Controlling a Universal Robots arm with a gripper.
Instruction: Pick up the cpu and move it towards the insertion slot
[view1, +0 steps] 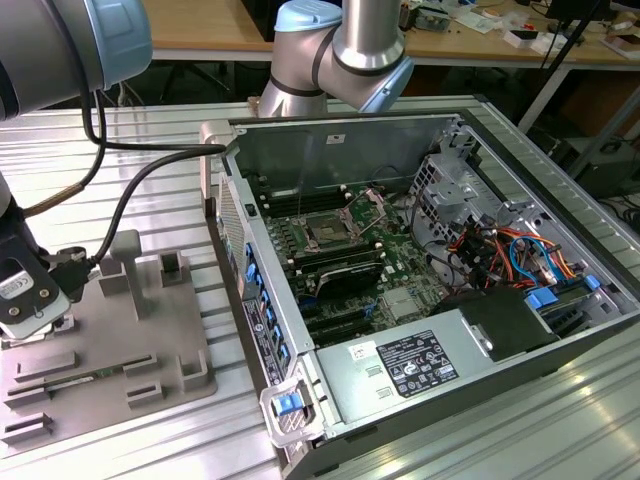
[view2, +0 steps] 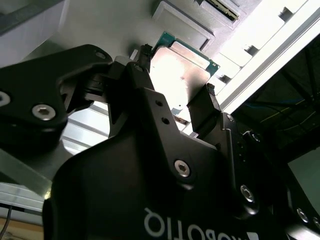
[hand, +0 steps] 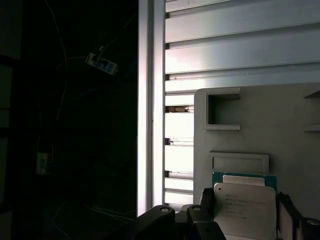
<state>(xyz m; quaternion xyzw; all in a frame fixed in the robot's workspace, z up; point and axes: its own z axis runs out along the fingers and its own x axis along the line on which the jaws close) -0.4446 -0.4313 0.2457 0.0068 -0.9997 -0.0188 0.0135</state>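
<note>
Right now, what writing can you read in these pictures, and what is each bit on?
Only one bit reads clearly enough to quote.
power supply label: print too small to read.
cpu top: faint print, too small to read.
gripper body: "ROBOTIQ" in white lettering, upside down, cut off at the picture's edge.

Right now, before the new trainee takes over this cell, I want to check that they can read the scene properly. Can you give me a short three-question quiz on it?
1. Fill in: the insertion slot sits on the green ___ inside the open computer case.
2. The gripper hangs over: A the grey tray; B the insertion slot; C the computer case.
3. True or false: in both wrist views the cpu sits between the gripper's fingers.
Key: 1 circuit board; 2 A; 3 true.
</note>
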